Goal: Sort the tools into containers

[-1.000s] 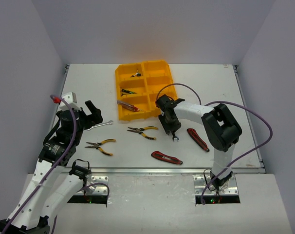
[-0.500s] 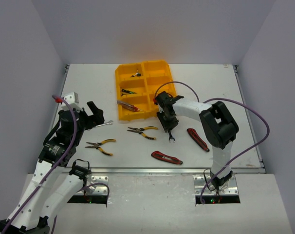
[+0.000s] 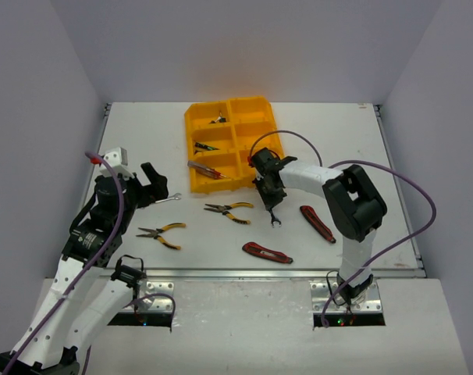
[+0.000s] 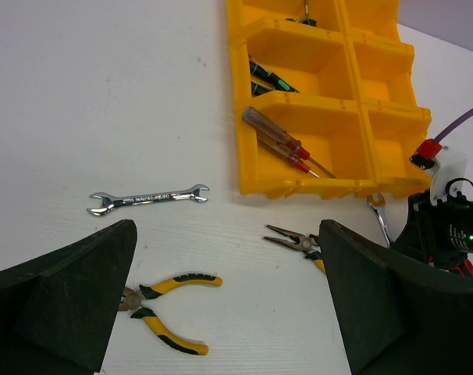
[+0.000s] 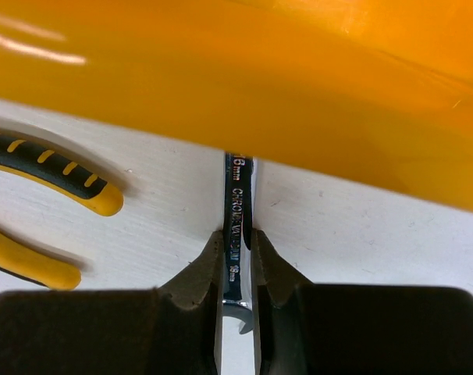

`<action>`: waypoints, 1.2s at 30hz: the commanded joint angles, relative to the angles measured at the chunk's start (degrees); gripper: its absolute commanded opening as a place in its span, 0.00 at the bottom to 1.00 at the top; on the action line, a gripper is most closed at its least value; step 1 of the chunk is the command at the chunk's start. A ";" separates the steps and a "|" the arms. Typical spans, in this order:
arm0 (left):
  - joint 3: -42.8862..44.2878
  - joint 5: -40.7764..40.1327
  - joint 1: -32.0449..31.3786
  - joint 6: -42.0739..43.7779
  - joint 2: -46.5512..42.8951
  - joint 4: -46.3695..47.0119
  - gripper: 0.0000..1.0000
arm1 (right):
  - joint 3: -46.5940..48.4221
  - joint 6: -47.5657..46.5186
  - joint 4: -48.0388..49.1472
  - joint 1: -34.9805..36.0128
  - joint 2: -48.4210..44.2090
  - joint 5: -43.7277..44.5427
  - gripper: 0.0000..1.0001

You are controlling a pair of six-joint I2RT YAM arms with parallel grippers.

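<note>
The wrench [image 5: 238, 195] lies flat just in front of the tray [image 5: 314, 94], its far end running up to the tray's near wall. Over the last second the right gripper [image 5: 237, 238] has narrowed from a loose straddle to a pinch, and both jaws now press the shank. Whether it is lifted yet I cannot tell. The grasp looks made, so carrying it into a compartment comes next. The left gripper [image 4: 225, 234] stays spread wide, holding nothing, above a second wrench [image 4: 148, 199] and pliers [image 4: 182, 280].
</note>
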 commanded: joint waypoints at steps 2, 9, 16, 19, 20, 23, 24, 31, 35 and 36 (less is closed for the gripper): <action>-0.18 0.88 -0.34 0.96 -0.02 3.18 1.00 | -5.67 0.80 3.19 0.78 -2.01 2.25 0.00; -0.18 0.85 -0.40 0.96 -0.02 3.18 1.00 | -7.02 1.21 0.73 0.95 -7.62 2.05 0.00; -0.18 0.72 -0.43 0.96 -0.20 3.18 1.00 | -9.61 1.14 0.02 0.95 -11.70 0.91 0.00; -0.18 0.71 -0.34 0.96 -0.29 3.13 1.00 | -10.65 1.16 0.20 0.92 -13.74 0.47 0.00; -0.16 0.71 -0.34 0.96 -0.27 3.16 1.00 | -10.85 1.16 0.22 0.89 -14.50 0.37 0.00; -0.18 0.66 -0.34 0.96 -0.20 3.18 1.00 | -11.56 0.98 0.11 0.95 -16.61 0.19 0.00; -0.18 0.62 -0.37 0.96 -0.22 3.18 1.00 | -11.65 0.98 0.02 0.95 -16.96 0.21 0.00; -0.09 0.44 -0.34 0.96 -0.29 3.01 1.00 | -12.61 0.89 -1.65 0.95 -21.17 -0.65 0.00; -0.09 0.53 -0.34 0.96 -0.20 3.09 1.00 | -12.78 0.44 -3.42 1.04 -26.37 -1.97 0.00; -0.16 0.53 -0.34 0.96 -0.27 3.09 1.00 | -12.64 0.16 -3.70 1.04 -27.98 -2.11 0.00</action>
